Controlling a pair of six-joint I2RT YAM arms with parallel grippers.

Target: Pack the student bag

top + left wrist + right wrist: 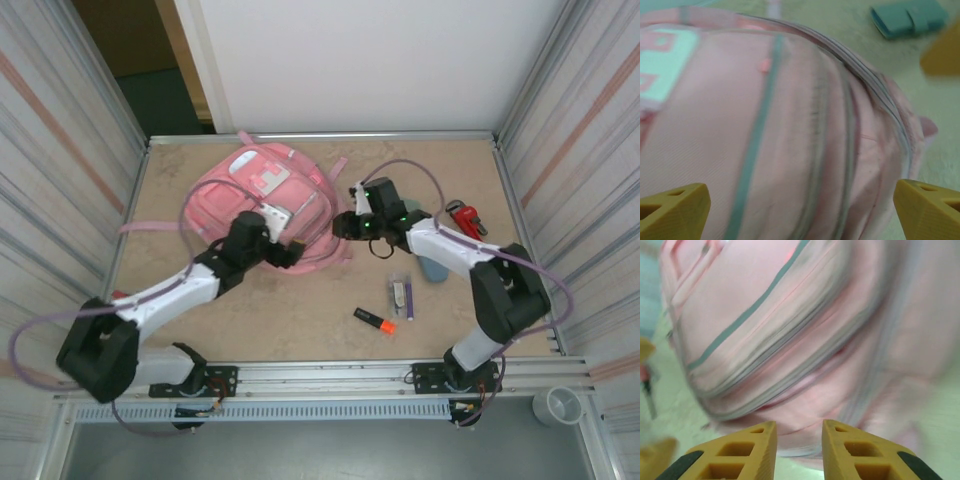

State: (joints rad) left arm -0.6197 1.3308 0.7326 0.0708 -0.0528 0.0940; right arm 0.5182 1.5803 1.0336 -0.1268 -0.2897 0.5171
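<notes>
Beside student bag (pixel 262 200): left end effector (pixel 800 210) spread, right end effector (pixel 799 452) barely parted

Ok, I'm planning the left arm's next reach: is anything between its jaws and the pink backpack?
Nothing visible. The left jaws stand wide open close over the student bag, facing bare pink fabric. The teal wallet lies aside, past the bag's edge.

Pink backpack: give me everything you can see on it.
The backpack is pink fabric, soft and bulging, lying front up at the back left of the table. It has stacked front pockets, grey zip lines, white patches and loose pink straps trailing beside it. Over it hangs the left gripper, open; the right gripper, slightly parted, sits at its right edge; contact unclear.
</notes>
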